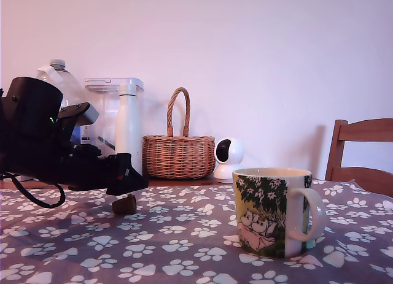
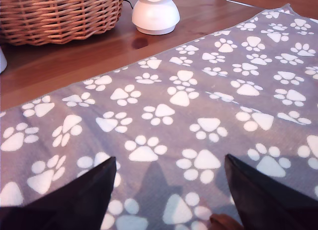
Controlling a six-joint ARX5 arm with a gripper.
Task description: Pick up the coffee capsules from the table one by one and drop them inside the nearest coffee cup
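One dark-brown coffee capsule (image 1: 124, 203) lies on its side on the paw-print table cloth (image 1: 184, 247) at the exterior view's left. My gripper (image 1: 130, 176) hangs just above it, slightly apart from it. The wrist view shows my gripper (image 2: 169, 160) open, its two black fingers (image 2: 74, 200) spread wide over the cloth (image 2: 198, 106). Only a sliver of the capsule (image 2: 224, 223) peeks in at that picture's edge beside one finger. The coffee cup (image 1: 273, 211), cream with green foliage and white figures, stands on the exterior view's right, its handle pointing right, well away from the gripper.
Behind the cloth, on the brown wood, stand a wicker basket (image 1: 178, 152), a white round camera (image 1: 229, 156), a tall white bottle (image 1: 128, 127) and a clear container (image 1: 104, 112). A wooden chair back (image 1: 362, 152) rises at the far right.
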